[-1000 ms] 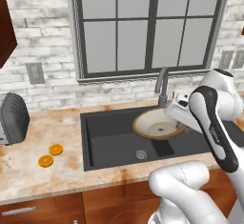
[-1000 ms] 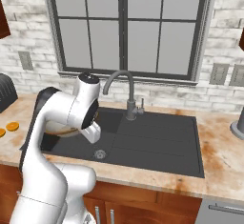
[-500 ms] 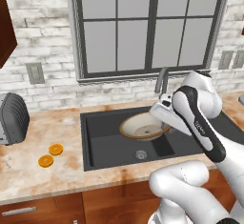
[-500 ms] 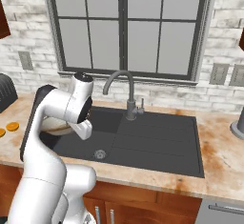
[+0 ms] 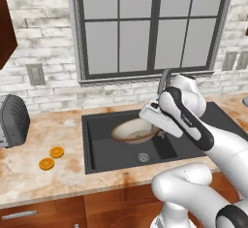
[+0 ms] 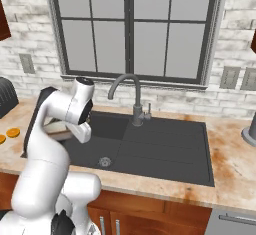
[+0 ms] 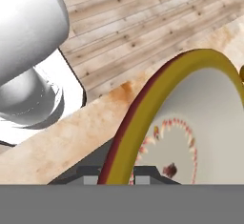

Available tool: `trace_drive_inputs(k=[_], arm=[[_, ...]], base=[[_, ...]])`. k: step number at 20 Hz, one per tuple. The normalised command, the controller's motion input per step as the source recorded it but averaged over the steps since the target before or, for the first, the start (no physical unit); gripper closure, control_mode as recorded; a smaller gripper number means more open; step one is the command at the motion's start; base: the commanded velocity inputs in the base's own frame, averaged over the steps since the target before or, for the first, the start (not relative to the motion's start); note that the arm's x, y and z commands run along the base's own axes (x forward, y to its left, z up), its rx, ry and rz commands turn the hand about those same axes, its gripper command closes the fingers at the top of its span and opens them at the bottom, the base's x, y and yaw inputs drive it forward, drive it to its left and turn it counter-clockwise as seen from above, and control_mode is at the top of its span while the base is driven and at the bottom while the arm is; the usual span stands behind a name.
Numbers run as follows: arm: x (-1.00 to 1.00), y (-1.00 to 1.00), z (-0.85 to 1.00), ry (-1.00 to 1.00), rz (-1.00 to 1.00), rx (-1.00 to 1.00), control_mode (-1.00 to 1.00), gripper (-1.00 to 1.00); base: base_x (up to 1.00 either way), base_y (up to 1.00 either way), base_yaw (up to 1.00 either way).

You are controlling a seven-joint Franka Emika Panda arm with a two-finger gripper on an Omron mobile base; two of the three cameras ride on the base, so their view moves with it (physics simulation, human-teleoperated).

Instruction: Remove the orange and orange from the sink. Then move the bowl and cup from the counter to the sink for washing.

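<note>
Arm: we reach forward, bent at the elbow, wrist turned leftward.
Gripper (image 5: pixel 157 131): we keep our fingers pinched on the bowl (image 5: pixel 133 130) rim, holding it tilted.

a dark toaster (image 5: pixel 12 120) stands below a grey-framed window (image 5: pixel 150 25).

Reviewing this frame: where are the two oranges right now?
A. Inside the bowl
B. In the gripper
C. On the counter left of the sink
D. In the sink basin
C: both oranges lie side by side on the counter, left of the sink.
</note>
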Motion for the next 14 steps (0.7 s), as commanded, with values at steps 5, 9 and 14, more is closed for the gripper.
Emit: trace_drive_inputs(k=[5,9,14], arm=[[0.34,0.20,-0.25,0.05,0.00,0.04,-1.00,1.00],[0.32,0.11,-0.26,0.04,0.00,0.04,-1.00,1.00],[0.32,0.04,-0.26,0.00,0.00,0.05,-1.00,1.00]], base=[[0.00,0.00,0.00],[0.00,0.00,0.00],[0.00,0.00,0.00]])
